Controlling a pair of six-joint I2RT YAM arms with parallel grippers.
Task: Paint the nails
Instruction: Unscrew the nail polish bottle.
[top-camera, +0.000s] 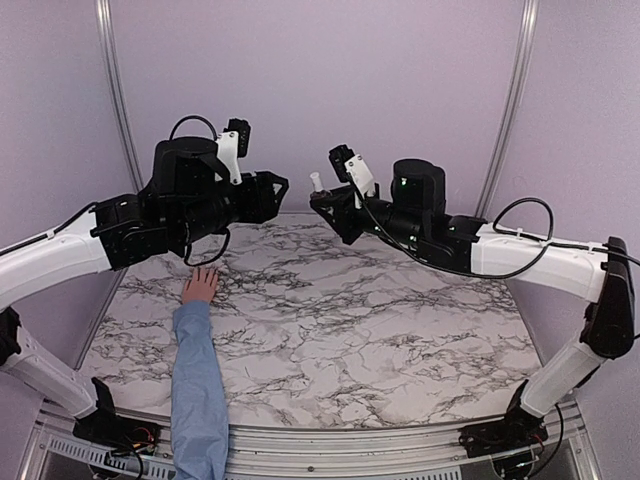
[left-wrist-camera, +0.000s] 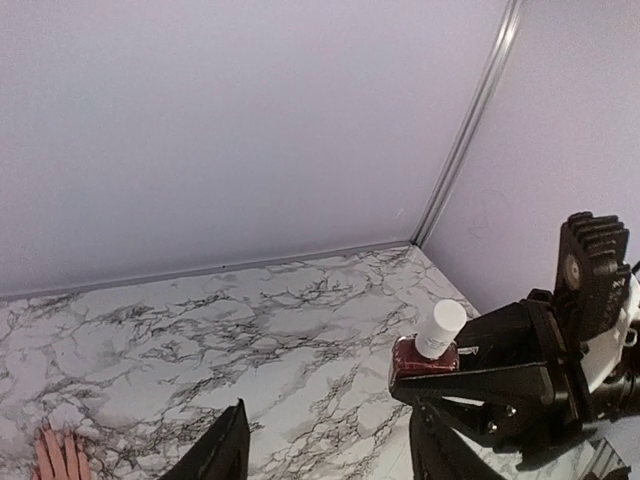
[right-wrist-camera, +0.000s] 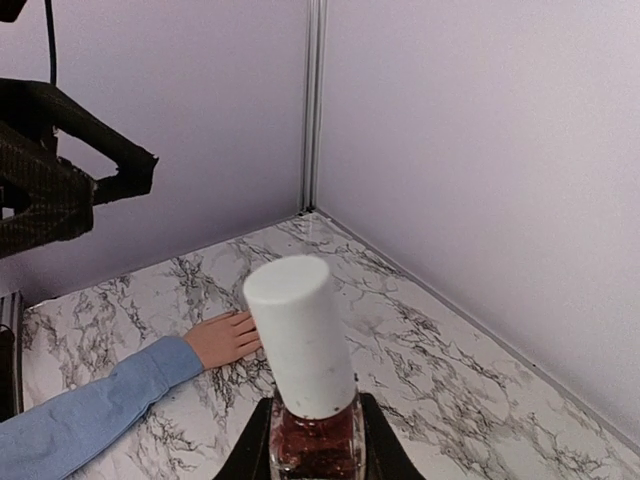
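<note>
Right wrist: end effector around bottle

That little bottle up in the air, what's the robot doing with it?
The robot's right tool is holding a small dark red polish bottle with a white cap up above the marble table. The left tool is open and empty, facing the bottle. A person's hand in a blue sleeve lies flat on the table. The cap is still on, so painting doesn't seem to have begun.
</note>
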